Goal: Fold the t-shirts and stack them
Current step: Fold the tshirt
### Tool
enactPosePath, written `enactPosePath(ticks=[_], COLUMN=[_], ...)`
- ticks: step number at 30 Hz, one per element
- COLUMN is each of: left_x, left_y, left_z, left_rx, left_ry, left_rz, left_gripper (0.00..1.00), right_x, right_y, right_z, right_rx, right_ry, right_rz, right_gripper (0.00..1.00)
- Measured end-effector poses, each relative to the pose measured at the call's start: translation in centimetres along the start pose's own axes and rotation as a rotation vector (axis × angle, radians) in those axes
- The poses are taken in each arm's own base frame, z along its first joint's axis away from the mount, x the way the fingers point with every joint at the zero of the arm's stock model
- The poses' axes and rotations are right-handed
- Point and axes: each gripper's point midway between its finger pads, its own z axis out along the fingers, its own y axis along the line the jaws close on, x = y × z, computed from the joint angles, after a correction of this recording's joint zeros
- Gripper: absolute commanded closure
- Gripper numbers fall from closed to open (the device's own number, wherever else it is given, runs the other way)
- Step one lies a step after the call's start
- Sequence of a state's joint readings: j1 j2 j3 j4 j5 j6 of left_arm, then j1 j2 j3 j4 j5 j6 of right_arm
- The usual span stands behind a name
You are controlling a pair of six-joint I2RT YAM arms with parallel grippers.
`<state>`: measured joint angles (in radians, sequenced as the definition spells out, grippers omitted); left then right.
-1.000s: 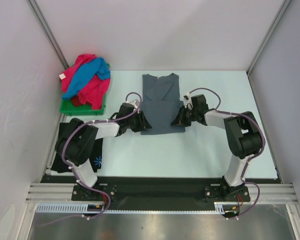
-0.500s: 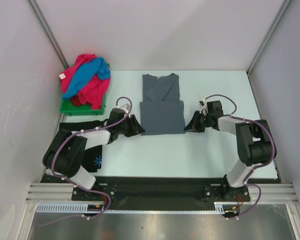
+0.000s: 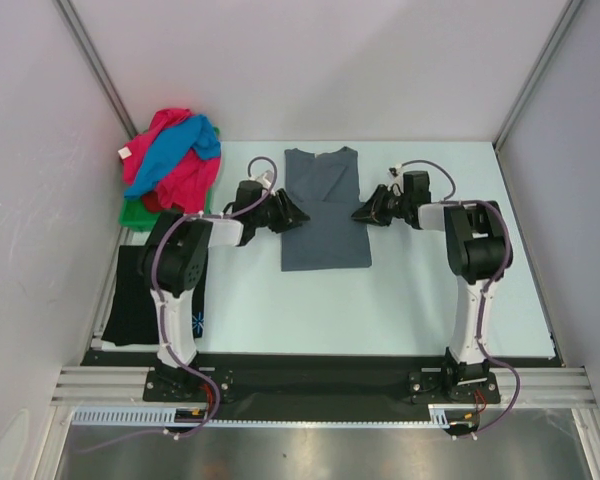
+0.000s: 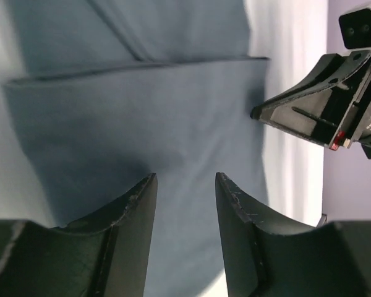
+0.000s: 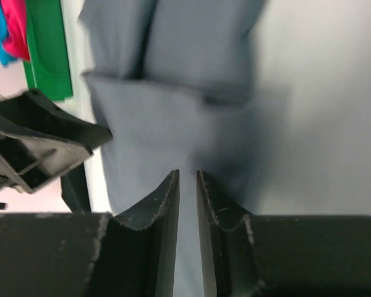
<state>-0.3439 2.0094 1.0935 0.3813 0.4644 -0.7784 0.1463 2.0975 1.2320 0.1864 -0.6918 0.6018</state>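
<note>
Top external view: the slate-grey t-shirt [image 3: 325,235] lies flat at the middle of the table [image 3: 430,300], a gripper at each side edge. The left gripper [image 3: 294,213] has its fingers spread and empty. The right gripper [image 3: 362,214] has its fingers nearly together, possibly pinching cloth, though I cannot tell. The folding step appears to be in hand; the next move calls for both edges gripped evenly.

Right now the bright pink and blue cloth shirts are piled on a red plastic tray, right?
No. The bright pink and blue cloth shirts are piled on a green plastic tray, not a red one. The top external view shows it.
</note>
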Motion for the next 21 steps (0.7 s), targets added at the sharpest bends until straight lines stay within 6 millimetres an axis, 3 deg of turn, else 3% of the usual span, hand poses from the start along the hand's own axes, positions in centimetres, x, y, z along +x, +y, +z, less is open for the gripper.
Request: enactPosePath(ticks=[3, 5, 6, 9, 11, 13, 15, 17, 18, 21], left_x=[-0.1, -1.0, -1.6, -3.8, -4.3, -4.1, -3.1, -2.0, -1.6, 1.3], left_y=[2.4, 2.7, 2.8, 3.5, 4.2, 4.2, 3.6, 1.7, 0.9, -2.0], left_z=[1.3, 1.2, 1.2, 0.8, -0.1, -1.6, -4.5, -7.8, -9.0, -12.6], left_rx=[-0.018, -0.010, -0.015, -0.055, -0.099, -0.135, -0.177, -0.192, -0.192, -0.167], left_ry=[0.015, 0.018, 0.008, -0.027, -0.032, -0.037, -0.052, -0.088, -0.112, -0.169], left_rz=[-0.038, -0.046, -0.036, 0.003, 0.014, 0.020, 0.031, 0.051, 0.063, 0.073], left_gripper=[0.51, 0.47, 0.46, 0.42, 0.39, 0.36, 0.27, 0.20, 0.17, 0.18], right_x=[-1.4, -2.5, -3.3, -6.7, -8.7, -9.4, -8.6, -6.5, -5.1, -0.6], right_y=[-2.0, -2.7, -2.9, -4.1, -5.1, -6.3, -7.3, -6.9, -6.1, -2.1], right_z=[1.3, 1.2, 1.0, -0.3, -1.4, -2.8, -4.6, -6.6, -7.7, -11.2], right_rx=[-0.016, -0.045, -0.049, -0.034, -0.014, 0.029, 0.106, 0.174, 0.198, 0.205], right_ry=[-0.002, -0.001, -0.012, -0.071, -0.109, -0.139, -0.151, -0.147, -0.150, -0.178], right_rz=[0.044, 0.073, 0.077, 0.081, 0.082, 0.096, 0.130, 0.155, 0.167, 0.160], right_gripper=[0.77, 0.70, 0.63, 0.61, 0.61, 0.51, 0.40, 0.32, 0.32, 0.30])
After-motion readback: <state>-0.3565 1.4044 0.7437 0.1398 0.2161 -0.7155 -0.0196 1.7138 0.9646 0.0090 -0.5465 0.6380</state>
